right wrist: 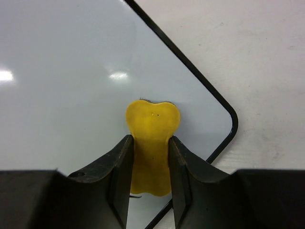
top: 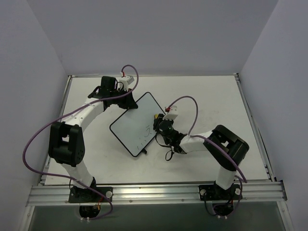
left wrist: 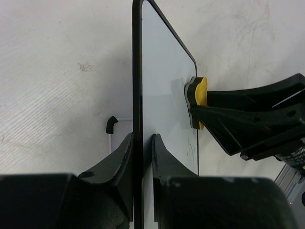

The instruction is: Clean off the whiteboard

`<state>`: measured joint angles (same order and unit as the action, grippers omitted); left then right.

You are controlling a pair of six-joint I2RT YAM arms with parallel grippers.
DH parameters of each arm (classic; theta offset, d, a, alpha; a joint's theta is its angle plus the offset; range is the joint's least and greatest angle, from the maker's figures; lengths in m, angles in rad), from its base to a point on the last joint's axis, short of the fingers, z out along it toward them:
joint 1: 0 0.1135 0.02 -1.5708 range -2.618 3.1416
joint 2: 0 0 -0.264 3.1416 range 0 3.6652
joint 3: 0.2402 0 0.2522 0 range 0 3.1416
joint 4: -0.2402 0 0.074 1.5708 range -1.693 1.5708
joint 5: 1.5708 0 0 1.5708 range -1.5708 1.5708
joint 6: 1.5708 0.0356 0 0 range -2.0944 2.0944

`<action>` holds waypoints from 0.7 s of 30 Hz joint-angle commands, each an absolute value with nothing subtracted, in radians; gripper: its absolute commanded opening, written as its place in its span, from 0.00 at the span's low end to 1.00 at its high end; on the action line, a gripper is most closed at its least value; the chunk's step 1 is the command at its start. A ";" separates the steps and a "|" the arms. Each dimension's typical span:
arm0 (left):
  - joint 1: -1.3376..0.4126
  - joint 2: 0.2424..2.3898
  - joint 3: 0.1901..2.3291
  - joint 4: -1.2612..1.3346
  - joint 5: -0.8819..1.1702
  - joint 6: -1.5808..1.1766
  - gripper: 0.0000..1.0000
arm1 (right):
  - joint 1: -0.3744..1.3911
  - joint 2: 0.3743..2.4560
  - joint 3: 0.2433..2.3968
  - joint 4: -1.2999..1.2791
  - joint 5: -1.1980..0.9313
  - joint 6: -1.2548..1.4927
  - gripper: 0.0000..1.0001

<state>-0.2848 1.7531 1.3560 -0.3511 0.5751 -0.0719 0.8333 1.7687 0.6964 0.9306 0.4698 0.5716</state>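
The whiteboard (top: 130,127) lies tilted at the table's middle, its far corner lifted. My left gripper (top: 129,102) is shut on that black-framed edge; in the left wrist view the jaws (left wrist: 142,138) pinch the board (left wrist: 164,86) seen edge-on. My right gripper (top: 158,121) is shut on a small yellow eraser (top: 157,117) and presses it against the board's right side near a corner. The right wrist view shows the eraser (right wrist: 152,124) between the fingers (right wrist: 119,162), flat on the white surface (right wrist: 71,71). Faint marker scribbles (left wrist: 191,151) remain near the board's lower edge.
A black foot (left wrist: 111,124) of the board sticks out behind it. Purple cables (top: 190,103) loop over both arms. A metal rail (top: 159,190) runs along the near table edge, and grey walls close in on three sides.
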 commanded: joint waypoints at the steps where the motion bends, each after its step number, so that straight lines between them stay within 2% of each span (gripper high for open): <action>1: -0.325 1.764 1.321 -0.402 0.515 -0.003 0.02 | 0.946 1.805 0.712 0.816 0.506 0.537 0.00; 7: -0.327 1.761 1.319 -0.400 0.512 -0.003 0.02 | 1.150 1.870 0.784 0.828 0.577 0.535 0.00; 11: -0.327 1.761 1.321 -0.399 0.512 -0.003 0.02 | 1.224 1.899 0.831 0.818 0.586 0.522 0.00; 16: -0.327 1.758 1.319 -0.397 0.512 -0.003 0.02 | 1.226 1.899 0.830 0.808 0.606 0.549 0.00; 21: -0.327 1.758 1.316 -0.397 0.508 -0.003 0.02 | 1.103 1.864 0.746 0.845 0.598 0.598 0.00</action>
<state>-0.2848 1.7504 1.3502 -0.3435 0.5766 -0.0437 1.1950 1.8374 0.8040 0.9318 0.6601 0.5522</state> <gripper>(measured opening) 0.212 0.282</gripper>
